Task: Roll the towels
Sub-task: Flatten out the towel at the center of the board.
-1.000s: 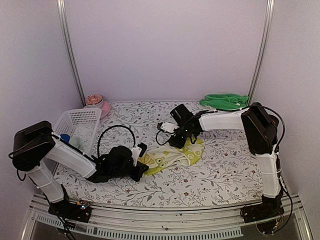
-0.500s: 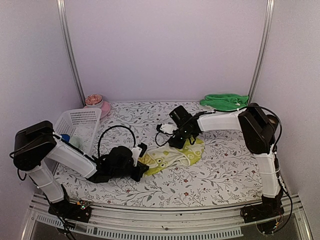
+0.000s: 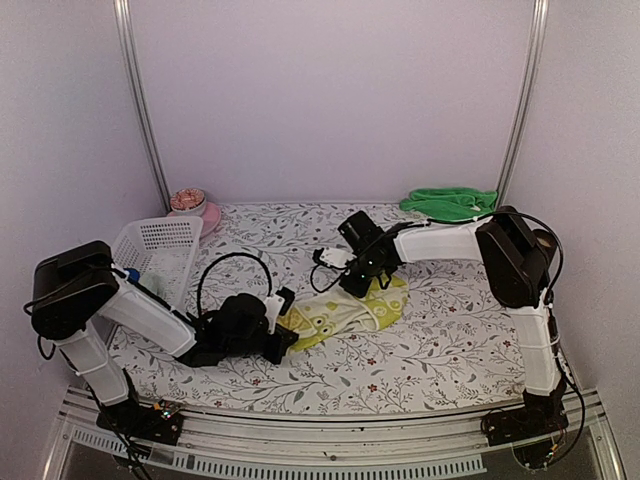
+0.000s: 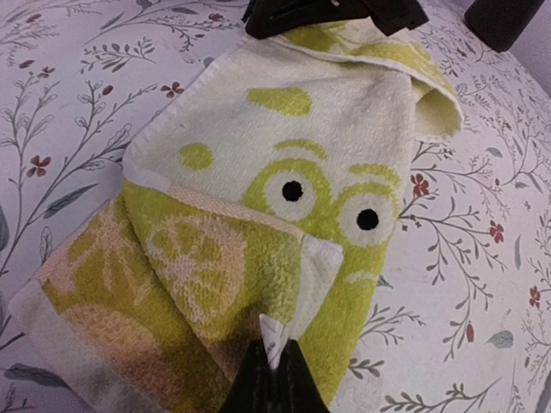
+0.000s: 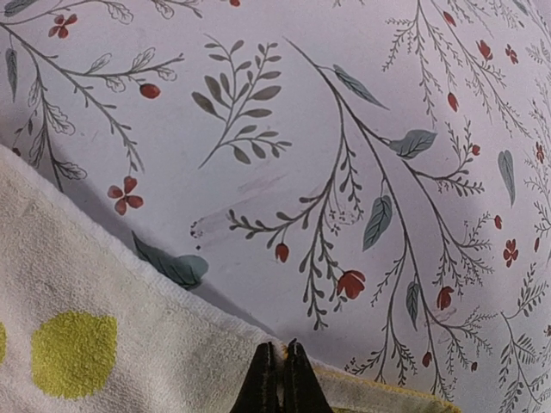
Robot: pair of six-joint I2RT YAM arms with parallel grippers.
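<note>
Top view: soft, even light from overhead, bright without glare. The pale walls [image 3: 330,100] take a lilac tint. The arms [image 3: 440,240] cast only faint, blurred shadows on the table [image 3: 450,340]. Fine detail looks slightly grainy.

Left wrist view: the towel [image 4: 284,198] is sharp and well lit in the middle, with a warm, dim shadow over its lower left. The left gripper [image 4: 274,379] at the bottom edge is black and out of focus. Dark shapes along the top edge are soft too.

Right wrist view: the table's pattern is crisp and bright. A soft grey shadow runs along the towel's edge. The right gripper [image 5: 280,379] is a dark blur at the bottom.
</note>
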